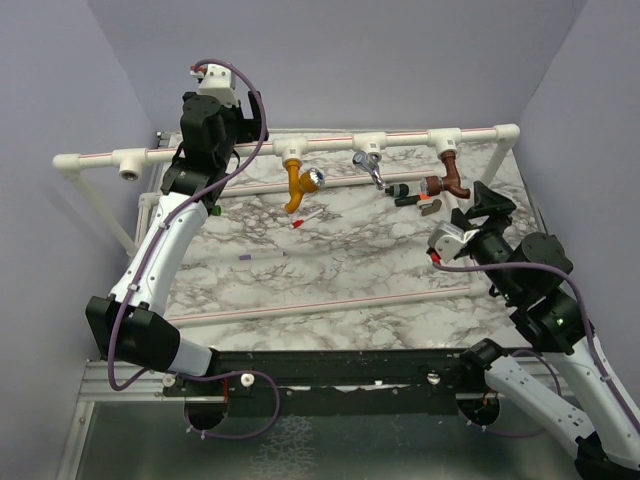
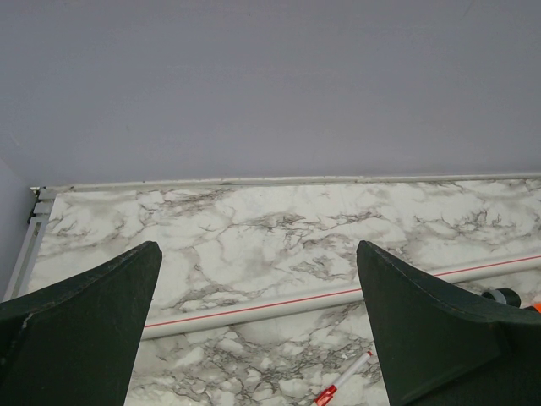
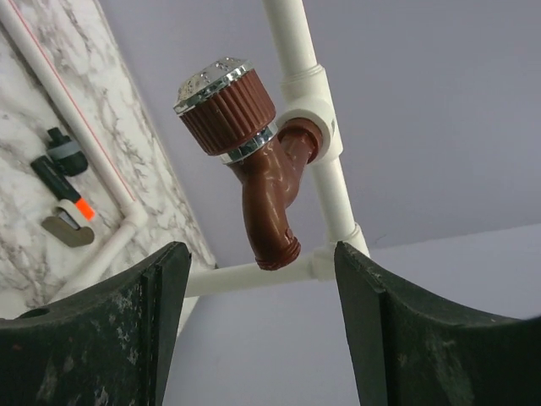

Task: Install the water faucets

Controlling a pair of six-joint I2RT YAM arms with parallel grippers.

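Brown faucet on white pipe, centred just beyond parted right jaws, left jaws wide apart

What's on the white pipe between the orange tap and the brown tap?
The silver-grey tap hangs there, between the orange tap and the brown tap on the white pipe. The top view shows it.

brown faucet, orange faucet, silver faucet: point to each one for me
brown faucet [image 3: 269,203]: right wrist view, on its spout.
orange faucet [image 1: 294,190]: top external view, on its curved spout.
silver faucet [image 1: 372,172]: top external view, on its body.
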